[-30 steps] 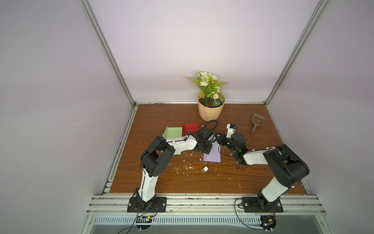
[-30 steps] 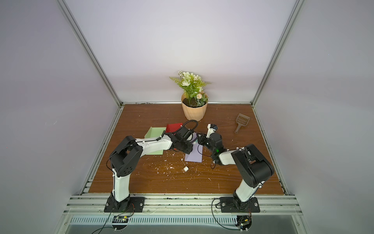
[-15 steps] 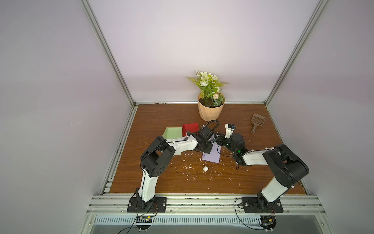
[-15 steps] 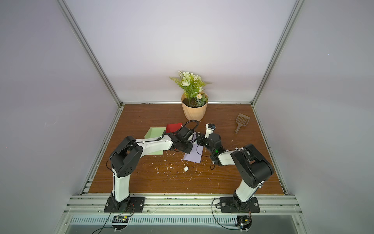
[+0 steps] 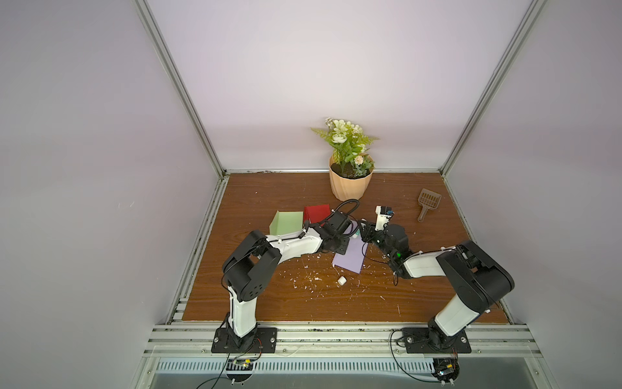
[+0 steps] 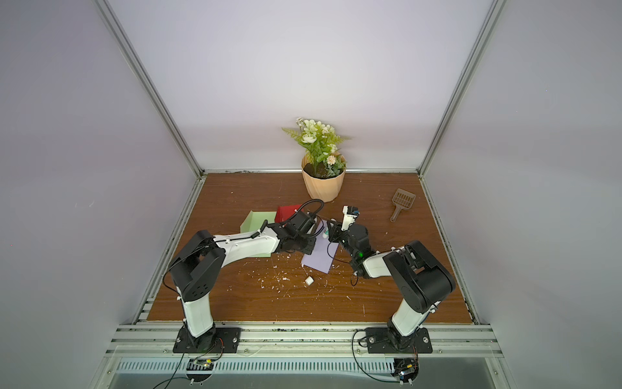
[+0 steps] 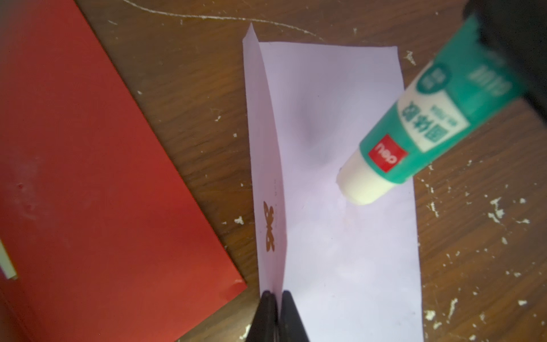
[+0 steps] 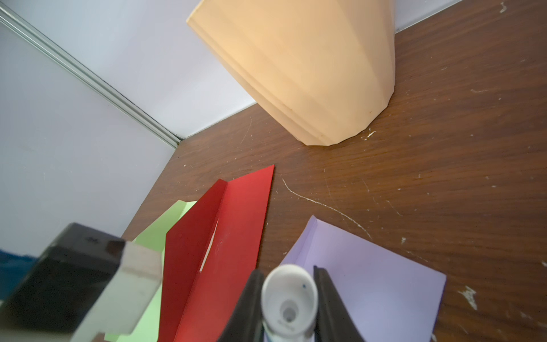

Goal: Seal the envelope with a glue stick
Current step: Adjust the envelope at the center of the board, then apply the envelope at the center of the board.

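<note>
Nearest the front edge of the bench, a loose white cap. Mid-bench, the lilac envelope, flap raised and pinched between the left fingers, shut on the paper. Just beyond, right fingers clamped around the uncapped glue stick, long axis slanting down from the right arm toward the fold. Tip at the panel beside the flap, contact unclear. Probably next: a stroke along the fold.

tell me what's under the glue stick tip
Under the glue stick tip lies the purple envelope, its flap pinched by the left gripper. The table beneath that paper is covered; contact is unclear.
</note>
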### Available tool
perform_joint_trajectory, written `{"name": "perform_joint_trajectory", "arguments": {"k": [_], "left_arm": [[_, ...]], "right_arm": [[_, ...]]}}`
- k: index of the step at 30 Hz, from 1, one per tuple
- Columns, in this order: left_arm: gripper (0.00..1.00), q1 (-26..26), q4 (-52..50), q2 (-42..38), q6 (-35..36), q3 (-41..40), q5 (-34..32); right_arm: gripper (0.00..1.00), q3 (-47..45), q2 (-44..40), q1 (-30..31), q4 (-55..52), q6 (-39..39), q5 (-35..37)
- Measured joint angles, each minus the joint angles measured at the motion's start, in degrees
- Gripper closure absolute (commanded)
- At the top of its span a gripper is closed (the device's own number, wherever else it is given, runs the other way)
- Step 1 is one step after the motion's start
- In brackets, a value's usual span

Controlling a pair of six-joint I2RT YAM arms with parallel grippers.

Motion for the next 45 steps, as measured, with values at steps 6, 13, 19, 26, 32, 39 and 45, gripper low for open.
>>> {"name": "perform_joint_trajectory", "arguments": {"k": [6, 13, 19, 26, 32, 39, 45], "left_arm": [[0.92, 0.0, 3.48, -0.48, -0.28, -1.46, -0.44], [0.92, 0.0, 5.2, -0.48, -0.48, -1.73, -0.42], [0.92, 0.0, 5.7, -0.44, -0.63, -1.73, -0.37], [0.92, 0.0, 6.05, 0.04, -0.66, -1.75, -0.26], [0.92, 0.0, 6.34, 0.57, -0.96, -1.75, -0.26], [0.92, 0.0, 6.47, 1.22, -1.31, -1.75, -0.26], [0.92, 0.0, 6.64, 1.33, -1.51, -1.73, -0.24]], "right_arm": [[1.0, -0.17, 3.63, 0.02, 4.94, -0.04, 0.07], [1.0, -0.17, 6.29, 0.28, 5.97, -0.92, 0.09], [1.0, -0.15, 6.49, 0.63, 6.43, -2.56, 0.24], [1.0, 0.09, 8.04, 0.9, 7.3, -4.0, 0.63], [1.0, 0.02, 8.13, 1.51, 7.45, -4.11, 0.7], [1.0, -1.7, 7.98, 2.78, 9.2, -2.78, 0.74], [1.0, -2.54, 7.52, 4.17, 9.44, -2.6, 0.72]]}}
